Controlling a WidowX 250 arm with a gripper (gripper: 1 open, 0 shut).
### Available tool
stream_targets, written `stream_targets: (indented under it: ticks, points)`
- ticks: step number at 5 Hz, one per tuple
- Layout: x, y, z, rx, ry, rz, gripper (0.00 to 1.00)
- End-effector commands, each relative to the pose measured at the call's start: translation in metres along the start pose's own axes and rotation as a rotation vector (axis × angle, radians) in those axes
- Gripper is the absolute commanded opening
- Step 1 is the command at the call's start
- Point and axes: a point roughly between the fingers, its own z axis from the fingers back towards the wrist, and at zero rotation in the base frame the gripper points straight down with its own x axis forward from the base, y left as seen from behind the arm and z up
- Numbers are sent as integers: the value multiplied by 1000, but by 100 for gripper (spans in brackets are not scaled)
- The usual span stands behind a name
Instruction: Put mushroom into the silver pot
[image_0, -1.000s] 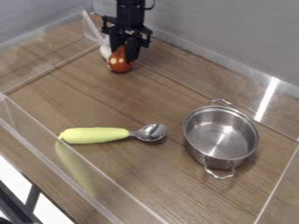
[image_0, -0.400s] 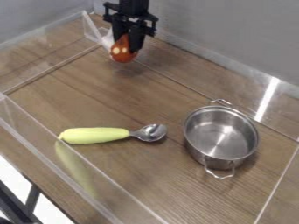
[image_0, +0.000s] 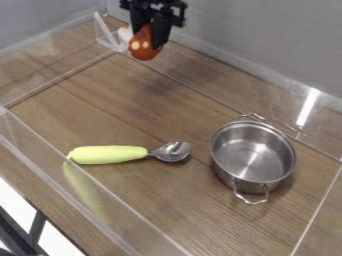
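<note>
Mushroom: we see it up off the wood at about 11 o'clock in the frame, red-brown cap showing.
End effector: pointing down, black fingers pinching the mushroom.
Silver pot: sitting upright at 4 o'clock, well apart from the mushroom.
Spoon: yellow handle, metal bowl, lying at 7 o'clock, just beside the pot.
Worktop: wood grain, clear walls around it.

Even, soft daylight; glare streaks the clear walls at right, the pot gleams, and the low-resolution frame is slightly blurred.
</note>
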Motion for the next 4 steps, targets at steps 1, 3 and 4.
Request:
stream_targets:
  ticks: [1, 3, 4]
  points:
    - [-15, -18, 35, 11, -72, -24, 0]
    - [-52, -59, 49, -18, -68, -83, 0]
    - [-69, -83, 53, -33, -63, -110, 0]
